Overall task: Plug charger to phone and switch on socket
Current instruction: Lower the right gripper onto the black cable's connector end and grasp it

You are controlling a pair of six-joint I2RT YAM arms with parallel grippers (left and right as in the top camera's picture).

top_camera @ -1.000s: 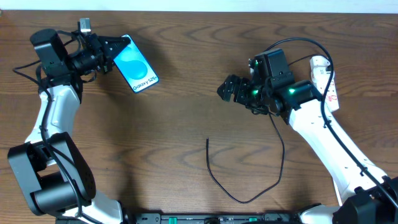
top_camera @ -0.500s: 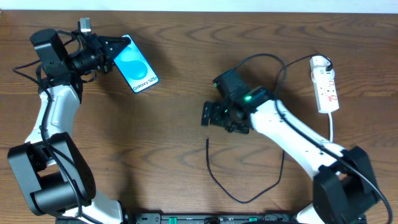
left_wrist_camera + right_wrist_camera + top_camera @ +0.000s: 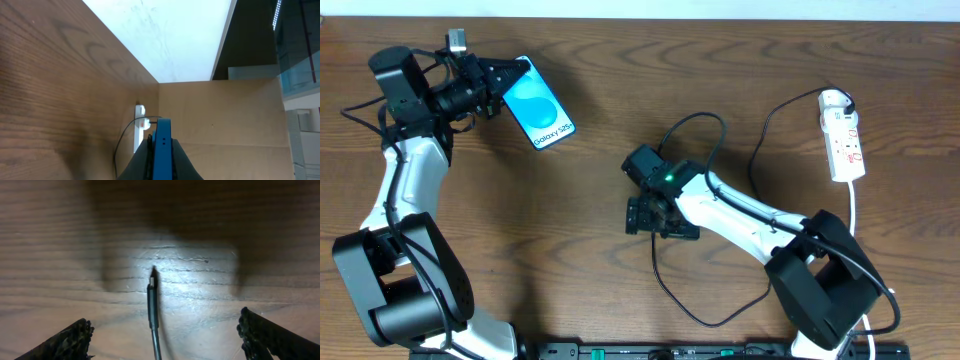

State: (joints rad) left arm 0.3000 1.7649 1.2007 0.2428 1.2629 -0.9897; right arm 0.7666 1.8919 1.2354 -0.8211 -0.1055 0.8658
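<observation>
My left gripper [image 3: 505, 82] is shut on the phone [image 3: 542, 112], holding it at the back left with its blue screen facing up. In the left wrist view the phone's blue edge [image 3: 163, 140] stands between the two dark fingers of that gripper [image 3: 160, 166]. The charger, a thin black cable [image 3: 672, 296], lies looped on the table at front centre. My right gripper [image 3: 640, 217] is open and hovers over the cable's end. In the right wrist view the plug tip [image 3: 152, 286] lies on the wood between the spread fingers [image 3: 67, 341], centred in the gripper [image 3: 167, 342], untouched.
The white socket strip [image 3: 844, 135] lies at the far right with its thick white cord running toward the front. It also shows far off in the left wrist view [image 3: 138, 131]. The right arm's black cable arcs above the table at centre [image 3: 695, 125].
My right arm has swung from near the socket leftward and toward the front, ending over the charger's plug tip. The left arm and phone have not moved.
</observation>
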